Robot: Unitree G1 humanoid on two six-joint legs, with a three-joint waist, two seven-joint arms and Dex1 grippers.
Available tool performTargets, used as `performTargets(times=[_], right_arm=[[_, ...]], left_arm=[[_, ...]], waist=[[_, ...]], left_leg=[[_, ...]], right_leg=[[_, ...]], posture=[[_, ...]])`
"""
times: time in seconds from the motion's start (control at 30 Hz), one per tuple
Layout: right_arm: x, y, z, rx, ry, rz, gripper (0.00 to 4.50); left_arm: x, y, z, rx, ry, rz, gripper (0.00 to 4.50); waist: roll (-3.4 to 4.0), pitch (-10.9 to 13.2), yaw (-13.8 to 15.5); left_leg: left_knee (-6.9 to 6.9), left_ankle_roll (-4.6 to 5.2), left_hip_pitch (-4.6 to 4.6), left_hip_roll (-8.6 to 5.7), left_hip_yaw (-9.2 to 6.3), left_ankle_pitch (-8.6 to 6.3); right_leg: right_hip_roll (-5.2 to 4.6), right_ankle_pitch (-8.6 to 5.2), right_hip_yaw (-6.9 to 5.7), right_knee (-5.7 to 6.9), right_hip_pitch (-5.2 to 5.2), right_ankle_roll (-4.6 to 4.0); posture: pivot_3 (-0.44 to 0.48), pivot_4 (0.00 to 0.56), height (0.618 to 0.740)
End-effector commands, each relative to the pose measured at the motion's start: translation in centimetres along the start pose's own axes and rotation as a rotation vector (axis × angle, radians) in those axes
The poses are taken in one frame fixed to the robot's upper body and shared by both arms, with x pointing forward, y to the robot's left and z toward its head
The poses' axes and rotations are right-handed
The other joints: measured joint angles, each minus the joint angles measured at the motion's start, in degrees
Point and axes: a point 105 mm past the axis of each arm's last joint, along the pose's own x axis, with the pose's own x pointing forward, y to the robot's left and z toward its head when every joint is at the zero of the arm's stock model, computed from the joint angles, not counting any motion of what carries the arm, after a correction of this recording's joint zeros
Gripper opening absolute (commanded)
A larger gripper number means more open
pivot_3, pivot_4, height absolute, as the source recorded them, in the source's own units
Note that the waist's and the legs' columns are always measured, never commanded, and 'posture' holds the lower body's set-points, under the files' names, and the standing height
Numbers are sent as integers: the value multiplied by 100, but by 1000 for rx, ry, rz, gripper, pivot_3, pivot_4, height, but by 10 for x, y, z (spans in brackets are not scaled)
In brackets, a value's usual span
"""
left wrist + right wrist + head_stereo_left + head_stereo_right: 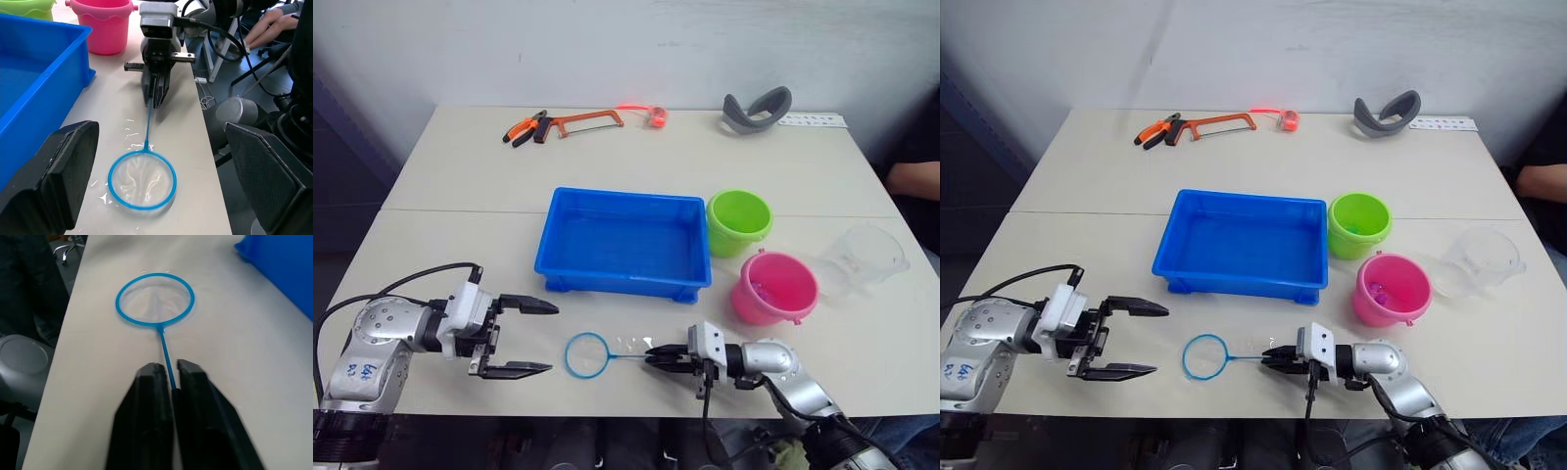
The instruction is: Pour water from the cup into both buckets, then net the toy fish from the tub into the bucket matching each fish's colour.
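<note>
The net [586,354] lies flat on the table near its front edge, hoop toward my left gripper [552,338], which stands open a hand's width to the left of it. My right gripper [171,369] is shut on the net's thin handle [148,125]. Behind the net sits the blue tub [553,257]; I see no fish in it. To the tub's right stand the green bucket [738,222] and, nearer, the pink bucket [773,287], with small magenta bits [1378,291], perhaps toy fish, inside the pink one. The clear cup [864,257] rests right of the buckets.
At the table's far edge lie orange-handled pliers [524,129], a hacksaw [582,121], a small orange item [656,115] and a grey curved headband-like piece [757,108]. A person's arm [913,178] shows at the right edge. Small wet spots [132,134] glisten by the net.
</note>
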Motion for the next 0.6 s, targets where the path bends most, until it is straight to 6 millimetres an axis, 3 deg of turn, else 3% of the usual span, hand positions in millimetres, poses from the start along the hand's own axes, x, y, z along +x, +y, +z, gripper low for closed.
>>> performTargets(times=[0.03,0.17,0.2,0.4,0.6], right_arm=[[-13,0,27,-97,-56,16,2418],[-36,12,55,-118,-82,38,4225],[-43,14,61,-120,-83,27,4438],[-93,23,85,-176,-5,-141,4438],[-144,29,92,-138,48,-356,4438]], left_arm=[[-5,7,-4,26,70,50,4500],[-18,7,-8,-11,74,116,4500],[-21,7,-10,-21,73,140,4500],[-47,9,-23,-56,101,351,4500],[-62,7,-38,-54,133,498,4500]], waist=[[2,1,-8],[5,3,-26],[6,3,-26],[7,4,37],[1,-1,109]], left_leg=[[0,0,0,0,0,0],[-4,-2,-3,2,0,-1],[-6,-2,-2,2,1,-1],[-5,-1,2,3,-3,-5],[-9,2,8,4,0,-14]], right_leg=[[0,0,0,0,0,0],[0,0,1,0,-4,0],[-1,0,1,-1,-3,0],[-6,0,0,-9,4,0],[-7,0,1,-26,12,0]], posture=[[0,150,740],[0,150,740],[0,150,740],[0,150,740],[0,150,740]])
